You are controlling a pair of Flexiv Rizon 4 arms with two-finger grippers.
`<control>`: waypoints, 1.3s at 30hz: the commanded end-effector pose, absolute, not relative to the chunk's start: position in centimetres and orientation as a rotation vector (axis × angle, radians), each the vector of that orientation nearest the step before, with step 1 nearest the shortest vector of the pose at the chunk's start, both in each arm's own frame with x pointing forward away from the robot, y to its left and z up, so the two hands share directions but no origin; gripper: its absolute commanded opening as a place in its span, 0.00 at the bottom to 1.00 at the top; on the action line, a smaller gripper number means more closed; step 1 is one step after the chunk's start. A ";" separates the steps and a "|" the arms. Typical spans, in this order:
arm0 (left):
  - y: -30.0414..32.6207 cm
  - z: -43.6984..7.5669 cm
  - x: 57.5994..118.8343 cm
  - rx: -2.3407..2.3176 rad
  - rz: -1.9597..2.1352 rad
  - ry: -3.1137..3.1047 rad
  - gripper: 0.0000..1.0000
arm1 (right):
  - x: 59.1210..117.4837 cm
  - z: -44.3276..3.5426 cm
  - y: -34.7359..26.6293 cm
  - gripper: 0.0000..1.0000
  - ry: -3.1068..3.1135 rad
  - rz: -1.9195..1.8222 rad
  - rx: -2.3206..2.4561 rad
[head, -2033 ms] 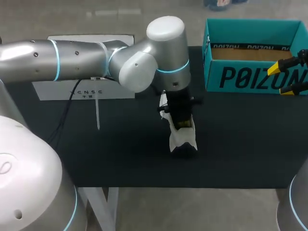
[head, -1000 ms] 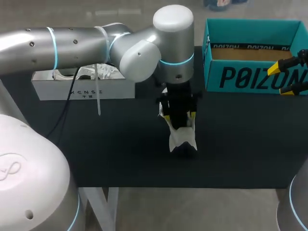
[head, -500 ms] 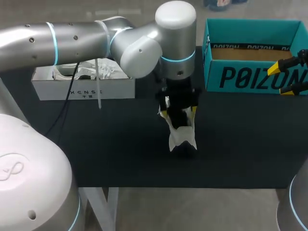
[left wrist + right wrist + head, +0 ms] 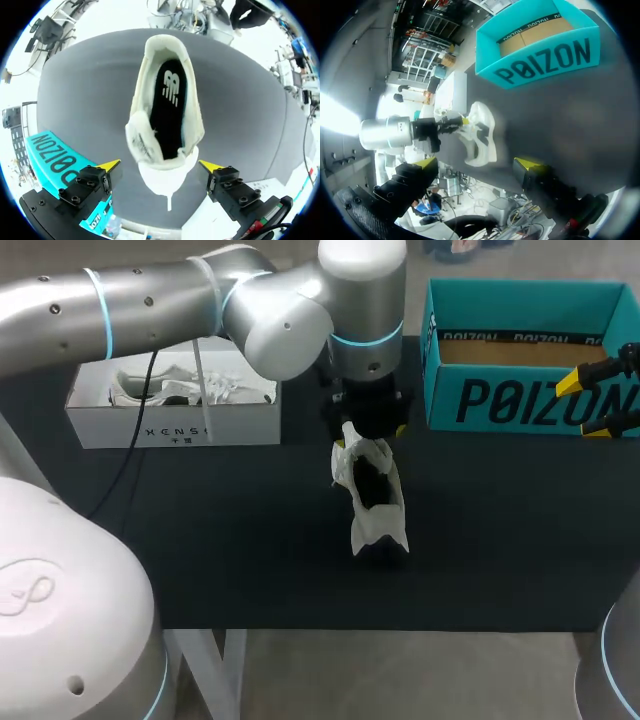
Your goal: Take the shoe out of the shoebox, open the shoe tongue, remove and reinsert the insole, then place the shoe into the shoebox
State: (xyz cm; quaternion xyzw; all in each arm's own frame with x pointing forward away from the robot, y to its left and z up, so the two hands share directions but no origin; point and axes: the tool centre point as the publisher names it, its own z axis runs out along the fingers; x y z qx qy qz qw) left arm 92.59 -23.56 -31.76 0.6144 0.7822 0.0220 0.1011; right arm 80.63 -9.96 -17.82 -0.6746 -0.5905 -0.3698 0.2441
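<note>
My left gripper (image 4: 160, 165) has drawn back up off the white sneaker (image 4: 378, 525), fingers spread wide above it; my right gripper (image 4: 475, 162) hangs open by the teal cardboard box (image 4: 520, 400). The sneaker sits mid-table on the black tabletop (image 4: 250, 540), its black insole (image 4: 167, 100) showing inside

The left arm (image 4: 150, 315) comes in from the left side and stretches past the middle of the worktop (image 4: 250, 570), its silver links ringed with light-blue bands. Its last joint turns straight down, and the left claw (image 4: 370, 438) hangs beneath it, pointing at the worktop. In the left wrist view this claw (image 4: 160, 165) has its yellow-tipped fingers spread wide, both tips free. The right claw (image 4: 592, 403) juts in at the right edge, well apart from the left one, and its own wrist view shows its fingers (image 4: 525, 162) parted as widely.
</note>
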 end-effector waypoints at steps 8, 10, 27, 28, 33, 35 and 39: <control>-22.2 -30.6 95.6 1.714 0.000 2.344 0.00 | 80.6 -17.8 -9.9 1.00 -1.613 -1.006 -1.846; -22.6 -30.8 95.3 1.742 -0.009 2.335 0.00 | 80.6 -17.8 -9.9 1.00 -1.613 -1.006 -1.846; -23.2 -32.9 90.3 1.927 -0.122 2.326 0.00 | 80.6 -17.8 -9.9 1.00 -1.613 -1.006 -1.846; -23.0 -33.1 90.0 1.931 -0.125 2.326 0.00 | 80.6 -17.8 -9.9 1.00 -1.613 -1.006 -1.846; -22.5 -34.4 88.8 1.956 -0.138 2.364 0.00 | 80.6 -17.8 -9.9 1.00 -1.613 -1.006 -1.846; -22.2 -34.9 88.3 1.956 -0.150 2.395 0.00 | 80.6 -17.8 -9.9 1.00 -1.613 -1.006 -1.846; -22.4 -34.3 86.9 1.858 -0.243 2.541 0.00 | 80.6 -17.8 -9.9 1.00 -1.613 -1.006 -1.846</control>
